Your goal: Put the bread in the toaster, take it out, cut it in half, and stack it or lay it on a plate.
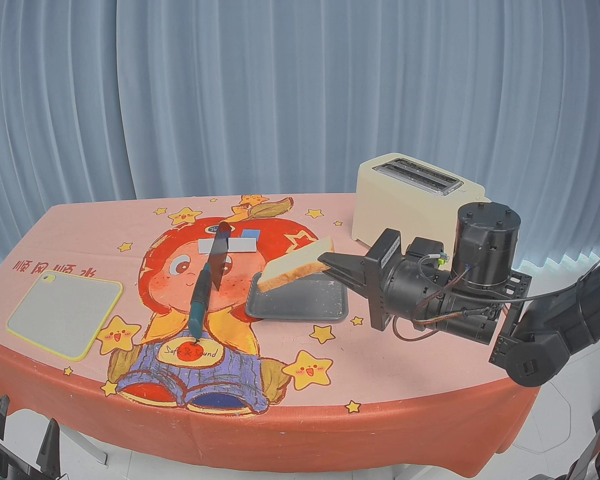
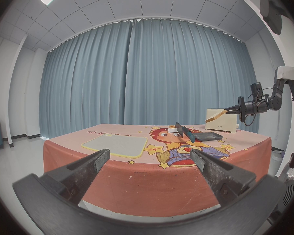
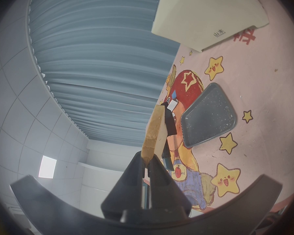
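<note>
Your right gripper [image 1: 327, 259] is clamped on one edge of the bread [image 1: 297, 265], with the slice held out tilted in the air over the grey tray [image 1: 300, 307], not touching it. The edge grip leaves most of the slice free, probably so it can drop into a slot. The toaster [image 1: 413, 198] is just behind the gripper, nothing sticking out of its slots, so toasting looks not yet done. Your left gripper [image 2: 149, 153] is spread wide and holds nothing, low off the front-left edge of the table [image 1: 393, 361], out of the way. The knife [image 1: 203, 288] sits mid-table and the cutting board [image 1: 63, 311] is far left, both ready for the cut
</note>
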{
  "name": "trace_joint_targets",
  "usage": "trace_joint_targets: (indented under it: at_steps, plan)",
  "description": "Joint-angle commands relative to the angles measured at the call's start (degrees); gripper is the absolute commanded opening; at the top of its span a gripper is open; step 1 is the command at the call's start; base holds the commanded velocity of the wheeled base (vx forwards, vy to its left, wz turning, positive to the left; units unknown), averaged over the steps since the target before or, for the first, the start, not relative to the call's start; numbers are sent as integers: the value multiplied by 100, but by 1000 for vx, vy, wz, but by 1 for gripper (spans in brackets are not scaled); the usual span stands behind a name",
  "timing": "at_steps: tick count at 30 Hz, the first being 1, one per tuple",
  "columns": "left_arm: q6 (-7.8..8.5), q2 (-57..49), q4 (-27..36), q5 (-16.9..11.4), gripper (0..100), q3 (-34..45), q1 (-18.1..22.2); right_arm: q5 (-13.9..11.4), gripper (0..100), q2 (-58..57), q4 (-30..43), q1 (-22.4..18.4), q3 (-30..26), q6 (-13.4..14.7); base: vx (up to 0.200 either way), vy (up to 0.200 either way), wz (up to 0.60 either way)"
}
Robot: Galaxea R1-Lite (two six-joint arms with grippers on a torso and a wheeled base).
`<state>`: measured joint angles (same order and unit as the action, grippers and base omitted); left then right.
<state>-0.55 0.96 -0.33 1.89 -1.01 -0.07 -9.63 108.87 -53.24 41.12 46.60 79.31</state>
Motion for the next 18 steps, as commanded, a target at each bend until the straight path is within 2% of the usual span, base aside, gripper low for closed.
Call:
trace_joint_targets:
  at_steps: [1,8,9,10,11,17,18]
  plan:
    - [2,9,-2,4,100,101,-1,-4,0,-174,-3,10,-64,-206,0,0,0]
    - [-7,9,-2,4,100,101,-1,23,0,-437,-20,10,-275,-856,0,0,0]
    - [-7,9,-2,4,100,101,-1,23,0,-499,-20,28,-336,-1058,0,0,0]
    - [-7,9,-2,4,100,101,-1,23,0,-508,-20,37,-345,-1085,0,0,0]
    - [-7,9,-2,4,100,101,-1,31,0,-569,-20,98,-451,-1304,0,0,0]
    - [2,9,-2,4,100,101,-1,49,0,-613,-38,168,-732,-2113,0,0,0]
    - [-7,9,-2,4,100,101,-1,119,0,-639,-38,168,-776,-2280,0,0,0]
